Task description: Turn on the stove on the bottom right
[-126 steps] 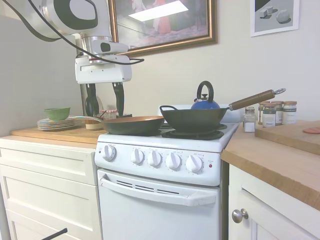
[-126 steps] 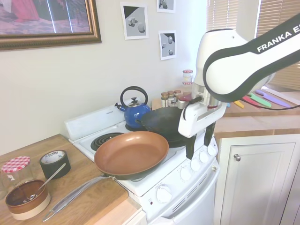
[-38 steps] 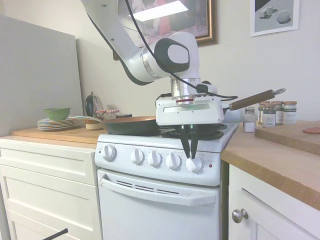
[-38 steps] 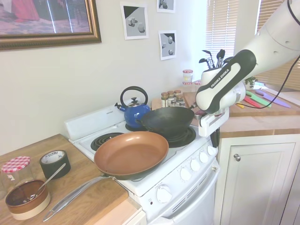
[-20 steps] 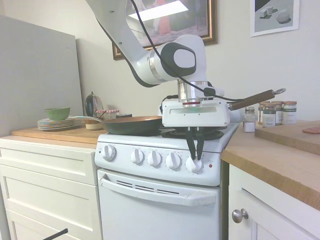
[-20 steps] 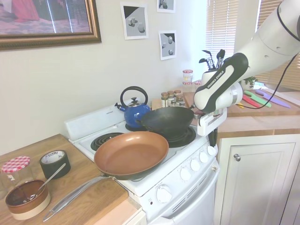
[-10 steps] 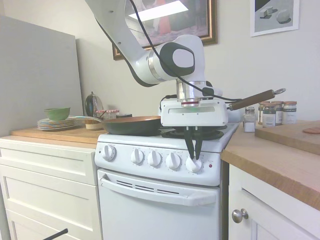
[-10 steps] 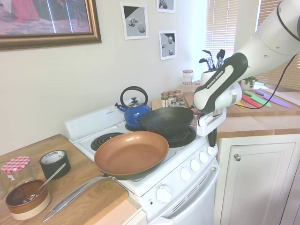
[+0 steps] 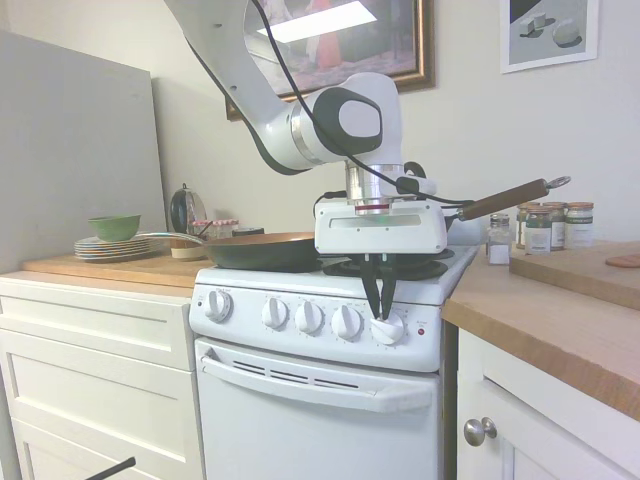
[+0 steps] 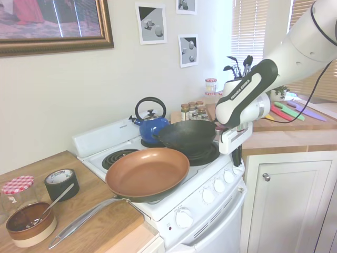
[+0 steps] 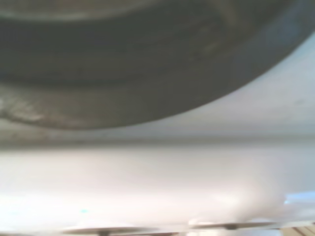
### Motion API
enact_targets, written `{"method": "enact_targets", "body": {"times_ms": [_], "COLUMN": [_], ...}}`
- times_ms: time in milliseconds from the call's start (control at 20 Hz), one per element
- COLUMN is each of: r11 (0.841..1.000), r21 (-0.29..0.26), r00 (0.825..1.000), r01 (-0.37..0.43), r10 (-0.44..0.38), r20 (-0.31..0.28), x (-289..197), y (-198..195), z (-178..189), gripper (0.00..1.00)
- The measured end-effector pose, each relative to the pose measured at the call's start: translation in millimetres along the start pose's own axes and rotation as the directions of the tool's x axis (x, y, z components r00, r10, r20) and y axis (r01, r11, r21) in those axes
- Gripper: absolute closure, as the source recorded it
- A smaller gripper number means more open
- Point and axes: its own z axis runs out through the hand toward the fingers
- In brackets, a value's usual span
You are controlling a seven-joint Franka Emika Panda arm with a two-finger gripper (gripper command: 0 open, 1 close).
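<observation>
The white stove (image 9: 330,390) is standing between the wooden counters, with five round knobs along its front. The arm is reaching down from above, and the gripper (image 9: 378,310) is pointing down at the knob on the far right (image 9: 387,329), next to the little red light (image 9: 421,331). The two dark fingers (image 9: 372,285) are sitting very close together, right at the top of that knob. They look pinched on it, but I cannot tell for sure that they are squeezing it.

The first outside view is showing the stove from the front, so all five knobs and the oven handle (image 9: 315,385) are showing. It is also showing a green bowl on plates (image 9: 112,238) on the counter far off to the side, and a row of spice jars (image 9: 540,230).

The second outside view is looking from the other side and from higher up. It is showing the inside of the brown frying pan (image 10: 147,173), the black wok (image 10: 185,138) and the blue kettle (image 10: 152,126). In the front view the arm is hiding the kettle. From this side the gripper (image 10: 238,158) is partly hiding the end knob.

The wrist view is very blurry. It is only showing a big dark round shape (image 11: 123,64) over a white surface (image 11: 157,177).
</observation>
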Motion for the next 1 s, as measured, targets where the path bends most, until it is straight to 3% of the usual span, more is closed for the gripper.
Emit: {"method": "enact_targets", "body": {"times_ms": [1000], "r11": [1.000], "r21": [0.006], "r00": [0.999], "r01": [0.017], "r10": [-0.017], "r20": [0.032], "x": [-6.3], "y": [5.1], "z": [35.7], "gripper": [1.00]}}
